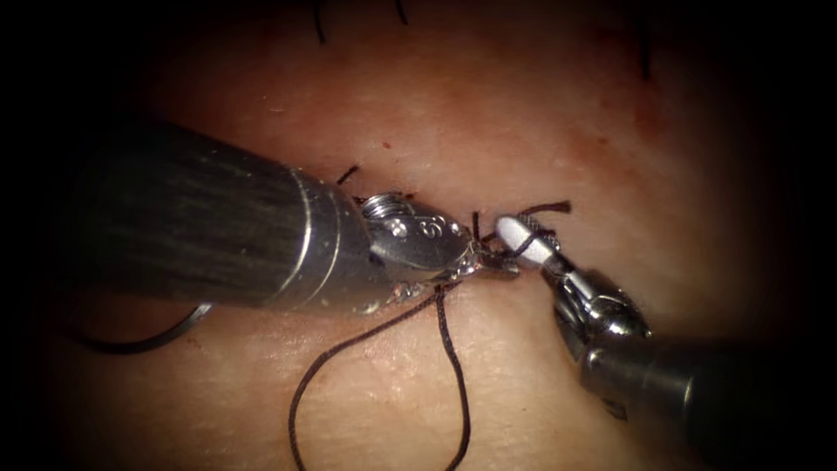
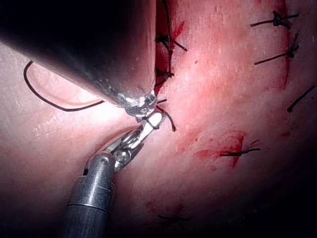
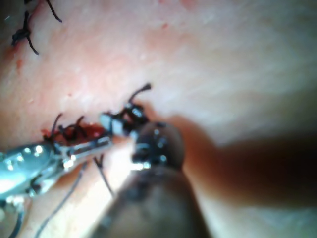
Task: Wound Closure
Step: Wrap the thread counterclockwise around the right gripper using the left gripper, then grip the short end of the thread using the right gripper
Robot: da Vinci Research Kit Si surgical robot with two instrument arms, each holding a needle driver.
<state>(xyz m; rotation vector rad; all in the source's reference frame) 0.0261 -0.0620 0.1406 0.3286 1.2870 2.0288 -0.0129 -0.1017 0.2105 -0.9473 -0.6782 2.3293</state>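
Thread (image 1: 453, 349) is gripped by both end effectors at the cut: left end effector (image 1: 488, 260) and right end effector (image 1: 514, 235) nearly touch. Needle (image 1: 148, 336) lies free on tissue (image 1: 540, 113), left of the cut.

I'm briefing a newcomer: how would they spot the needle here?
Start at the left tool, whose thick shaft crosses the tissue from the left. Just below that shaft lies the needle, free on the surface. Unlike the limp, dark thread, it is one smooth, stiff arc.
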